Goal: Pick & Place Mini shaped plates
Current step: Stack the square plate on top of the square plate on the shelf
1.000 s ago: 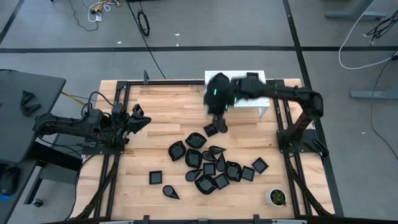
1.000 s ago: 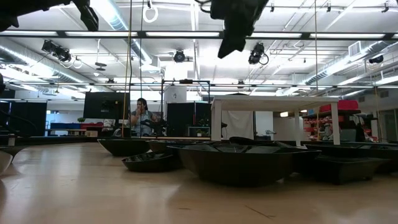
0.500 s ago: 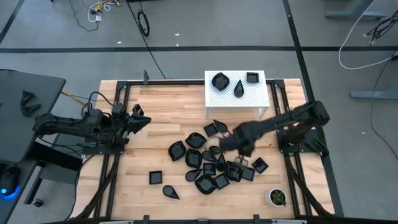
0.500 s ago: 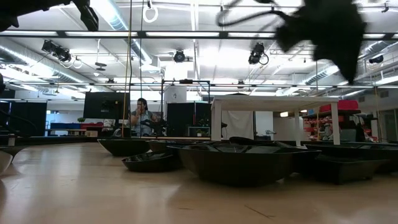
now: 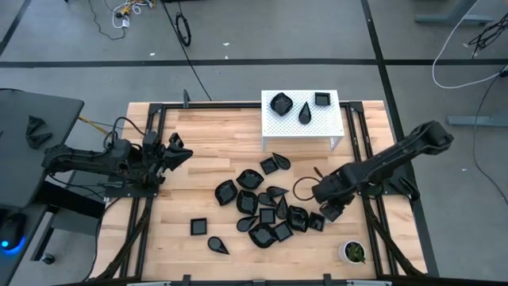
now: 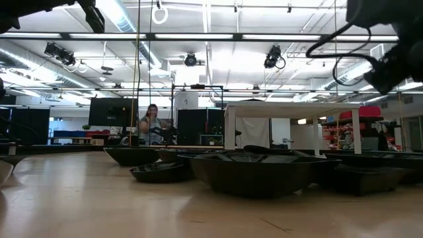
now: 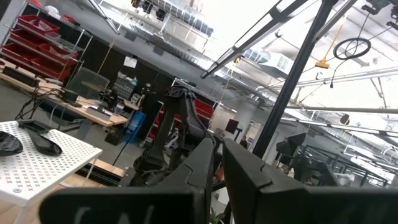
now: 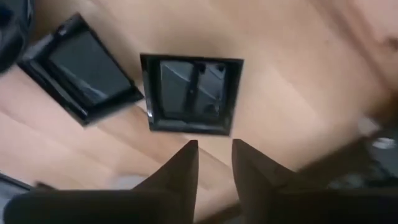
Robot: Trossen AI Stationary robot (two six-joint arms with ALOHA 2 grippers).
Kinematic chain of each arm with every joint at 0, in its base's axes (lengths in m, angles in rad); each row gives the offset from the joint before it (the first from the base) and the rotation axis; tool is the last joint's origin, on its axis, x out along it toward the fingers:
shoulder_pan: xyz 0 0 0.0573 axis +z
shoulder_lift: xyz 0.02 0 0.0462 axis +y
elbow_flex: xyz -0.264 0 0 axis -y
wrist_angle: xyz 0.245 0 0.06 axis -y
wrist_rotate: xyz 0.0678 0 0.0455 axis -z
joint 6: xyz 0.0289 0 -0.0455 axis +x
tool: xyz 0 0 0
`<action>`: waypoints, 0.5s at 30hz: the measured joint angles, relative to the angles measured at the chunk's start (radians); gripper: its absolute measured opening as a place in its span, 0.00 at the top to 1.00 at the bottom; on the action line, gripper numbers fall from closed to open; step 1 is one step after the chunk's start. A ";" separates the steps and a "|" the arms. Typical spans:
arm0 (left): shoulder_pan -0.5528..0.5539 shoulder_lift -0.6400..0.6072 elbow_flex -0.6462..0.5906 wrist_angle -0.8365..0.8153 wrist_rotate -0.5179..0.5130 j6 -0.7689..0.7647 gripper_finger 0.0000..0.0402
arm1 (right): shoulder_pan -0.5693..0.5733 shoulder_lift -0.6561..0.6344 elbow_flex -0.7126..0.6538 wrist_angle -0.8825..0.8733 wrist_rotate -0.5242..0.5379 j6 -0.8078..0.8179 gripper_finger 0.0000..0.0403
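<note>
While three mini shaped plates [image 5: 302, 106] sit on white stand [image 5: 274, 123], right pincer [image 5: 332, 209] slightly apart above square plate [image 8: 191, 94], empty.

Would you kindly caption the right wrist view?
Right gripper hovering above a square black mini plate on the wooden table.

glossy black mini shaped plates [image 5: 266, 208] on a pale blond wood table [image 5: 210, 147]. at 12 o'clock, a white stand [image 5: 302, 119] dotted with tiny holes. at 5 o'clock, a white cup [image 5: 352, 252] with green in it. both arms are dark.
</note>
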 joint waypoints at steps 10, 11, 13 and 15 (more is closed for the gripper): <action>0.000 0.000 0.000 0.000 0.000 0.000 0.90 | 0.000 -0.042 -0.194 0.226 0.027 0.066 0.73; 0.000 0.000 0.000 0.000 0.000 0.000 0.90 | 0.000 -0.042 -0.198 0.231 0.040 0.065 0.73; 0.000 0.000 0.000 0.000 0.000 0.000 0.90 | 0.000 -0.042 -0.199 0.235 0.060 0.062 0.76; 0.000 0.000 0.000 0.000 0.000 0.000 0.90 | 0.000 -0.042 -0.200 0.240 0.079 0.055 0.78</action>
